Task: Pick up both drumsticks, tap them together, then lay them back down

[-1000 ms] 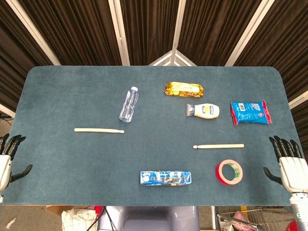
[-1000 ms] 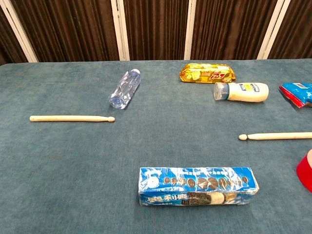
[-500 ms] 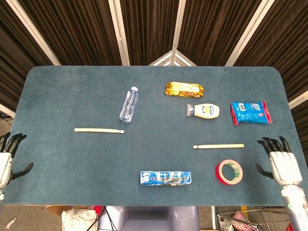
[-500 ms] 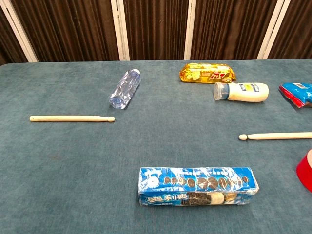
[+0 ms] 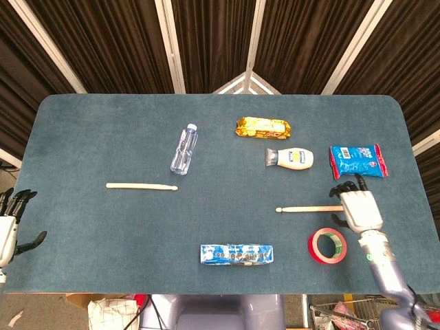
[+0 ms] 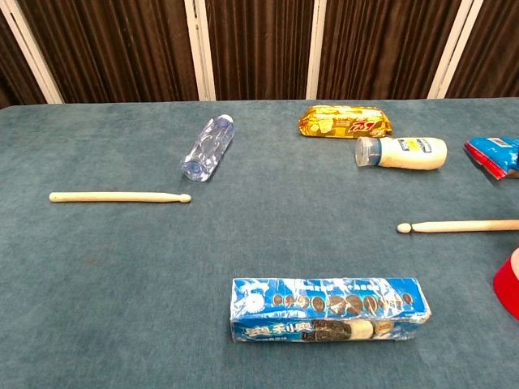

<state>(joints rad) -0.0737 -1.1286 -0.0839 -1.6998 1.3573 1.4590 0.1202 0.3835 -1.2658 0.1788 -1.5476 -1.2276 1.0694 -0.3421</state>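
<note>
— Right hand of mine is over the butt end of the right drumstick, back of the hand up, fingers partly curled toward the left, only one pointing away from me. Whether they touch the stick I cannot tell; nothing shows it gripped, so I call the hand released.

— And your other hand?

— Left hand hangs off the near left corner of the table, fingers apart, holding nothing. It is well apart from the left drumstick, which lies flat on the blue cloth with its tip pointing right, just in front of the clear bottle.

— Where does the right stick point?

— Its tip points left, toward the middle of the table. It lies flat, between the white bottle and the red tape roll.

— What else is near?

— A blue cookie pack sits at the near edge, a gold wrapped pack lies beyond the white bottle, and a blue snack bag rests just beyond my right fingertips. The chest view shows both sticks lying on the cloth, neither hand in it.
</note>
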